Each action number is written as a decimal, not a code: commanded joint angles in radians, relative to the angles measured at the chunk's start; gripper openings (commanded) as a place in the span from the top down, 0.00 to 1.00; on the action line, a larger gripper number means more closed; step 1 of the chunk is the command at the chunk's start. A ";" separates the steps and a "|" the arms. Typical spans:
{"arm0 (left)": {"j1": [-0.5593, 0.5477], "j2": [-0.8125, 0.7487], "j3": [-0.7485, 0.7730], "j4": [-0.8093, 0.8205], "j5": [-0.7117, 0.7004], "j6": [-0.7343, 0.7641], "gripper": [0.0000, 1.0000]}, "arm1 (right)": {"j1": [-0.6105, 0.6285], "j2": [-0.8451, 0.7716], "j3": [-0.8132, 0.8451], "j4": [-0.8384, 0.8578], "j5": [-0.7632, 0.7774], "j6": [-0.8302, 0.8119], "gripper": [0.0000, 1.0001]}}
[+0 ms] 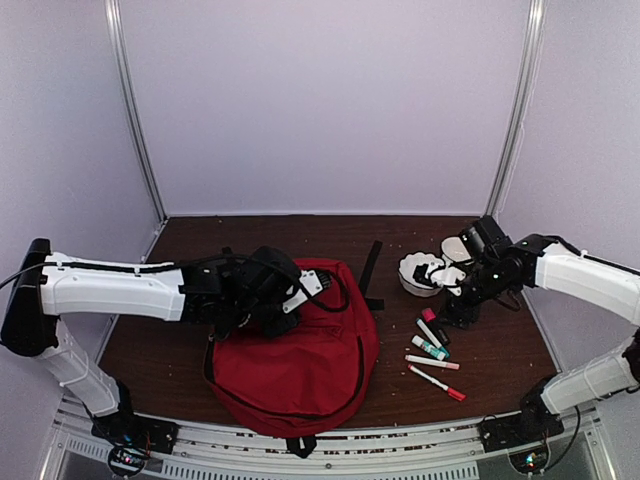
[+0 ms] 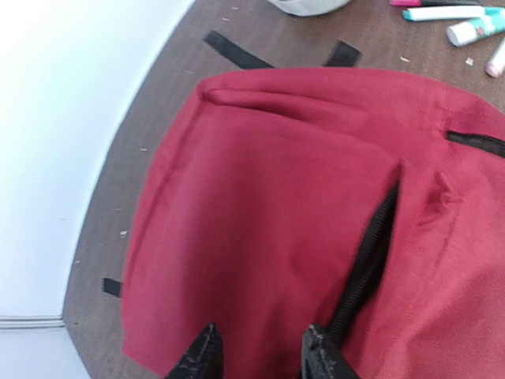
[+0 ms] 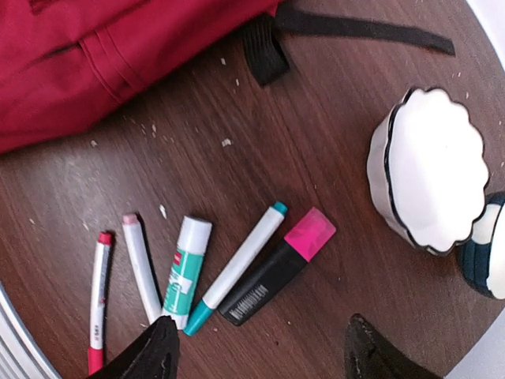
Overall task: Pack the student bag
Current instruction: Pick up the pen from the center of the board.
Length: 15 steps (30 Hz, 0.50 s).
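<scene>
The student bag (image 1: 300, 370) lies flat on the table (image 1: 510, 340), left of centre. I judge it soft, limp and light, and it would sag if lifted by loose cloth, so the black zipper (image 2: 367, 268) edge is the better hold. The left gripper (image 2: 260, 357) hovers over red fabric beside that zipper with its jaws partly apart, and a grip cannot be confirmed. The right gripper (image 3: 264, 359) gapes empty above the highlighter (image 3: 276, 268) and glue stick (image 3: 185, 272).
</scene>
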 commanded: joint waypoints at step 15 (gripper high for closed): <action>0.047 0.038 0.099 0.019 -0.309 -0.118 0.39 | -0.015 0.422 0.142 0.056 0.273 0.117 0.43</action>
